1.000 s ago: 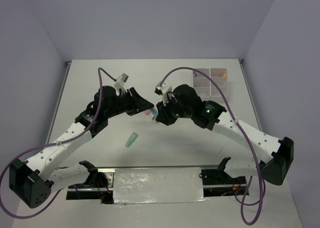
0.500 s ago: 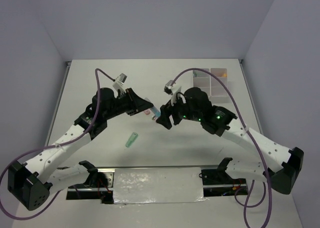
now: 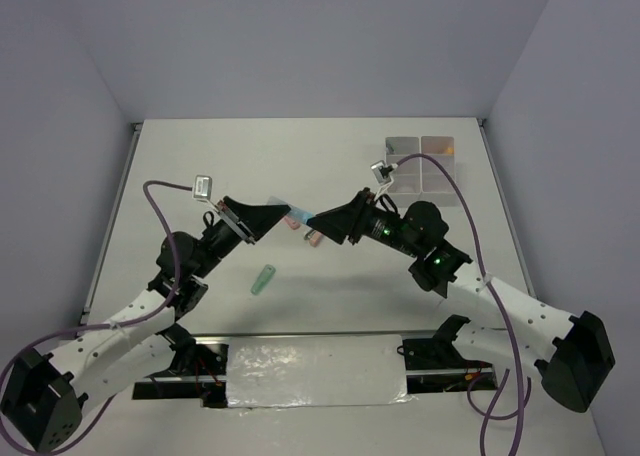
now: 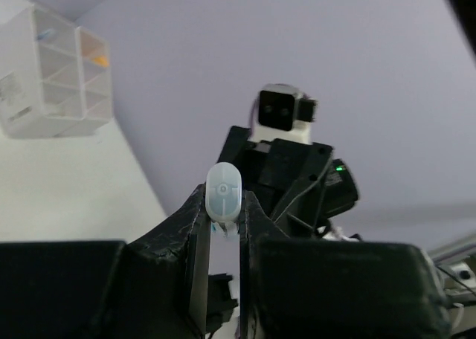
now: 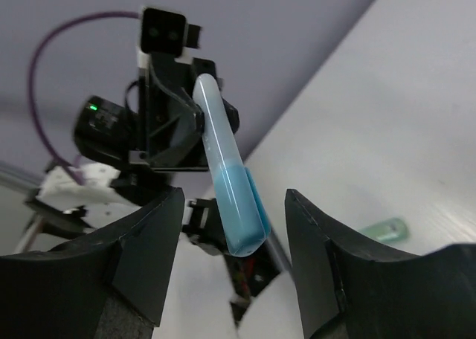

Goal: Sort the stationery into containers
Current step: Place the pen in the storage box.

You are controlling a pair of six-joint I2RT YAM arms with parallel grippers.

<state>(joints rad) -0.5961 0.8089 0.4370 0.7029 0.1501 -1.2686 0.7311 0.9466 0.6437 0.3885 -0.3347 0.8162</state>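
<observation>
The tabletop (image 3: 200, 166) lay open toward its left and far edges, the box (image 3: 420, 166) in the far right corner. Mid-table, left jaws clenched a blue stick (image 5: 238, 209), seemingly off the surface, its tip between the released right jaws. A green stick (image 3: 263, 279) lay nearer the front edge.

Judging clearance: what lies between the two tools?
The blue stick, clamped in the left tool, reaches between the right tool's open fingers, touching neither; right wrist view.
</observation>
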